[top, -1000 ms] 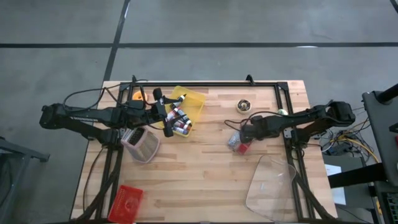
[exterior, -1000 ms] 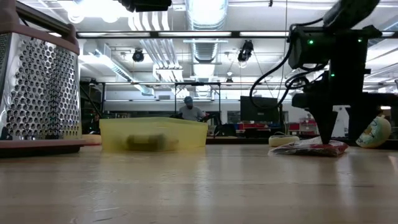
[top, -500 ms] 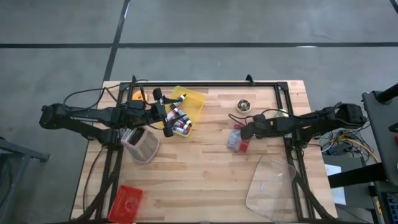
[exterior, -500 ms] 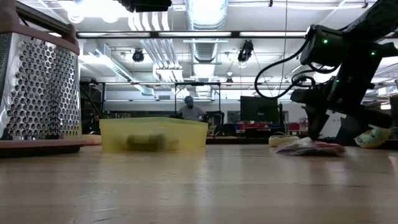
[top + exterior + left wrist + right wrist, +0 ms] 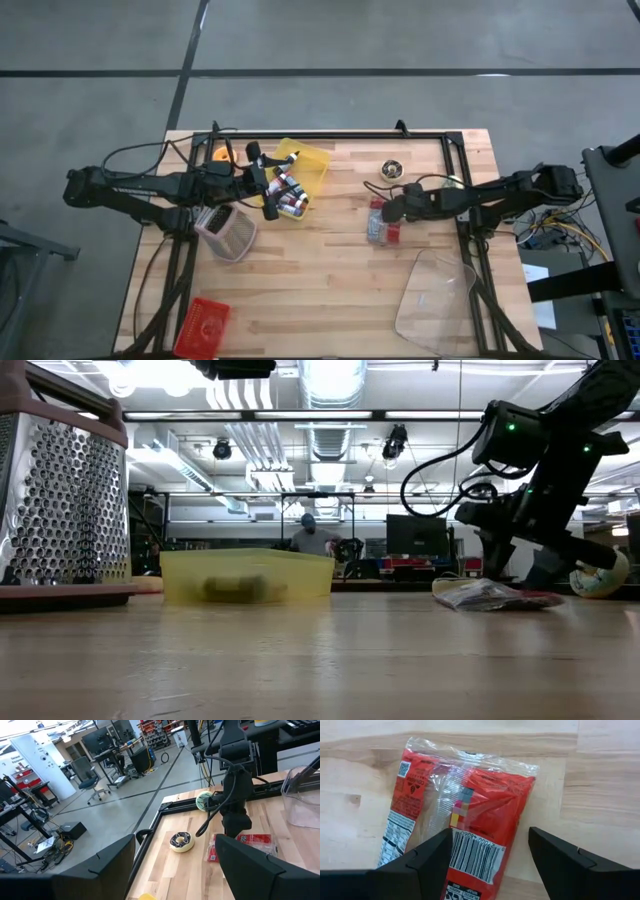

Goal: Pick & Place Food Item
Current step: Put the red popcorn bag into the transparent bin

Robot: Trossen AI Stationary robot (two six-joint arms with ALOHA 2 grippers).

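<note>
A: High view first; the red snack packet point(image 5: 379, 226) lies flat on the desk point(image 5: 330, 290) right of centre, and the right claw point(image 5: 388, 212) sits just above it in the frame, fingers apart with nothing between them.

B: And the left claw point(image 5: 270, 185) hangs at the upper left, beside the yellow bin point(image 5: 314, 164), spread wide and empty; a grater point(image 5: 229, 233) stands below it.

A: Low view; the packet point(image 5: 487, 595) shows at the right edge of the desk line, the right arm leaning over it; I cannot tell there whether the fingertips touch the wrapper.

B: Left wrist view; a chocolate doughnut point(image 5: 180, 841) lies left of the packet point(image 5: 239, 846), clearly apart.

A: Right wrist view; the packet point(image 5: 465, 826) fills the middle, barcode towards the bottom, the left dark finger over its middle, the right one off its right edge.

B: My worry: the wrapper is slick and flat; closing from here could pinch only loose film, or push the packet along the desk; it might slip free on lifting.
</note>
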